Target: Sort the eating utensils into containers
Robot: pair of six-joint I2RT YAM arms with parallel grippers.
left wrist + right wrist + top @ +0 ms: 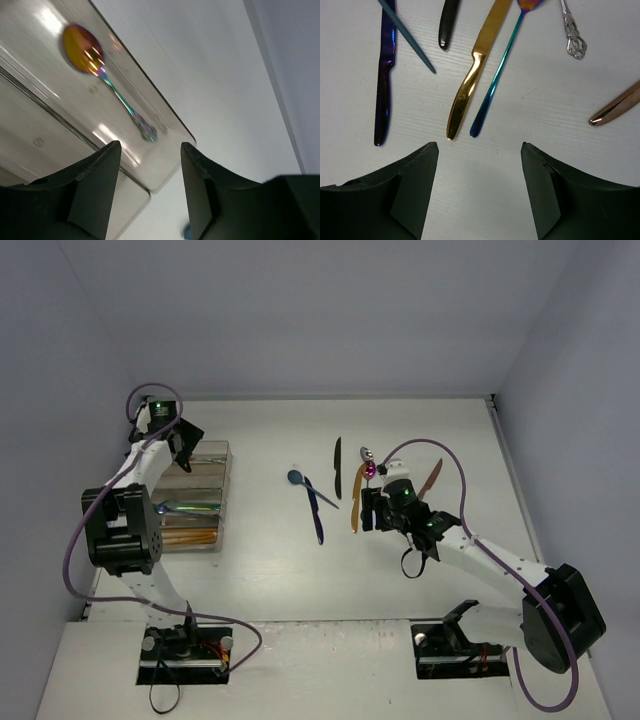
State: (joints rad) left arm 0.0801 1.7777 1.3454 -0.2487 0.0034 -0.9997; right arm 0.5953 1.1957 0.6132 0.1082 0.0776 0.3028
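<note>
right gripper (479, 147), jaws apart, over the gold knife (463, 97): looks stiff, slick; i'd pinch across its handle. left gripper (150, 147) likewise spread.

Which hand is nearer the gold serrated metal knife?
Right. The right hand hovers open at the handle end of the gold serrated metal knife; the left hand is far away, over the clear plastic tray.

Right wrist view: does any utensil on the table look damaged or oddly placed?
Nothing looks damaged. Only one oddity: the blue spoon lies with its handle crossing over the dark blue knife.
</note>
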